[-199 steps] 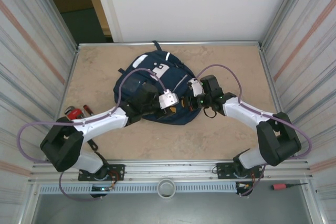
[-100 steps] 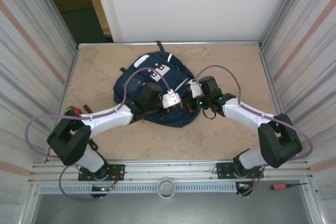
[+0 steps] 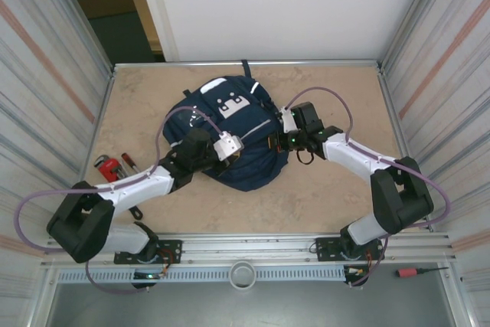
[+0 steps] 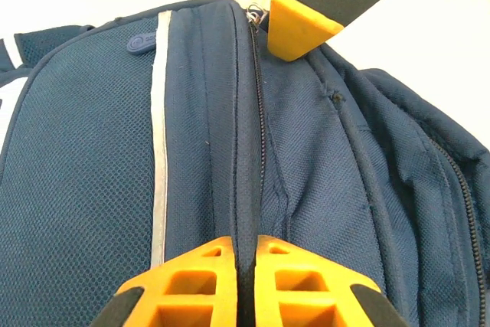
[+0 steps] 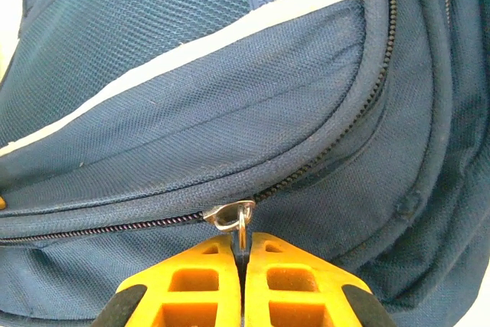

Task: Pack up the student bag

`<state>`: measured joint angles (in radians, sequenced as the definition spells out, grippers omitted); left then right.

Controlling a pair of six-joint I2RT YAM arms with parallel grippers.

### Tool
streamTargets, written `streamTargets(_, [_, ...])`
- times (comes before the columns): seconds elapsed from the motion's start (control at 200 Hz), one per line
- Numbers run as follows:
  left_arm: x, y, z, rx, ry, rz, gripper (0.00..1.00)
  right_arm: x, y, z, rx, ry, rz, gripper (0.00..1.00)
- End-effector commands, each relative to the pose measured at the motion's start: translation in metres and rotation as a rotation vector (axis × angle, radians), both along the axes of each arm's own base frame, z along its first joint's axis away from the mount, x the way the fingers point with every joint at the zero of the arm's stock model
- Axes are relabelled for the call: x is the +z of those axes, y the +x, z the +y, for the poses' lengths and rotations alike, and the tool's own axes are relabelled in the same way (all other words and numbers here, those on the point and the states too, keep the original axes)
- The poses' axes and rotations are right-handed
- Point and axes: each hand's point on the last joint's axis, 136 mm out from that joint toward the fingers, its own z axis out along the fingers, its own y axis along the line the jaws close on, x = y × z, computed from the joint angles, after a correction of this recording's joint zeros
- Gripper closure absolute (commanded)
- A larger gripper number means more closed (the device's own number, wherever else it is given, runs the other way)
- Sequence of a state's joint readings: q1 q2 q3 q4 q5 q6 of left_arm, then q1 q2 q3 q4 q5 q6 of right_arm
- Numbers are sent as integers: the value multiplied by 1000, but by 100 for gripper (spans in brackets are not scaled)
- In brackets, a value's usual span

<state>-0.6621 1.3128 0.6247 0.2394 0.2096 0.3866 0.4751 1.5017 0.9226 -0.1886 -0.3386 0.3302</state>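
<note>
From above, the large navy blue fabric student bag (image 3: 245,112) is seen mid-table between both arms. At the left wrist, the left gripper (image 4: 245,258) is clamped on the bag's zip seam. At the right wrist, the right gripper (image 5: 243,254) is pinched on a silver zip pull (image 5: 230,214).

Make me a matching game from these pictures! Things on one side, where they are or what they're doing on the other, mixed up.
1. student bag
2. left gripper
3. right gripper
4. red-handled tools

A. shut on the metal zip pull
B. by the table's left edge
C. middle of the table
D. shut on the bag's seam

Pairs: 1-C, 2-D, 3-A, 4-B
</note>
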Motion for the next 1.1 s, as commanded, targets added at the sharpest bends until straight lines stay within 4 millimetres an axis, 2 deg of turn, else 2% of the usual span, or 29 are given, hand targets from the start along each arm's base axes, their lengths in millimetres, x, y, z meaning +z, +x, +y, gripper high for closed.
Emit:
streamTargets(0.0, [5, 9, 18, 97, -2, -4, 77, 7, 4, 5, 6, -23, -30, 100])
streamTargets(0.06, [7, 2, 9, 49, 10, 5, 62, 11, -1, 13, 38, 1, -36, 100])
streamTargets(0.17, [10, -9, -12, -35, 54, -21, 46, 20, -9, 24, 81, 40, -48, 100])
streamTargets(0.296, [11, -13, -31, -92, 77, -27, 40, 31, -20, 33, 125, 62, -76, 100])
streamTargets(0.446, [9, -3, -43, -103, 103, -25, 40, 43, -32, 42, 167, 84, -109, 100])
streamTargets(0.526, [7, 4, -45, -93, 123, -34, 46, 46, -36, 44, 179, 93, -119, 100])
streamTargets(0.636, [8, 7, -45, -87, 124, -45, 64, 45, -39, 44, 183, 92, -119, 100])
streamTargets(0.766, [12, 5, -40, -102, 76, -43, 88, 30, -39, 37, 162, 58, -95, 100])
streamTargets(0.837, [15, 5, -33, -109, 30, -27, 97, 22, -35, 27, 131, 29, -79, 100])
streamTargets(1.012, [27, 2, -12, -136, -88, 16, 100, -2, -10, -16, -37, -31, 28, 100])
streamTargets(1.097, [32, -2, -5, -145, -132, 9, 100, -3, 1, -24, -77, -32, 50, 100])
